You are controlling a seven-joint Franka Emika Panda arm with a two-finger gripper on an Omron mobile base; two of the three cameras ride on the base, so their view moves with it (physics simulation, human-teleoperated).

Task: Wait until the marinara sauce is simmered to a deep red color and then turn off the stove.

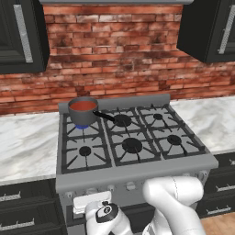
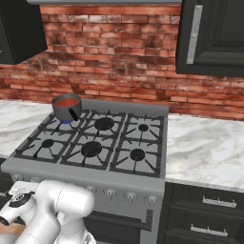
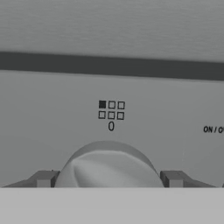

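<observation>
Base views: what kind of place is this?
A home-style kitchen, rendered. A six-burner gas stove carries a saucepan of marinara sauce, white marble counters flank it, and a brick wall with dark cabinets stands behind.

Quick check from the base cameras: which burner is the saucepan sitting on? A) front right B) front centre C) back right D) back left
D: the saucepan with the marinara sauce sits on the stove's back-left burner, over a blue flame.
</observation>
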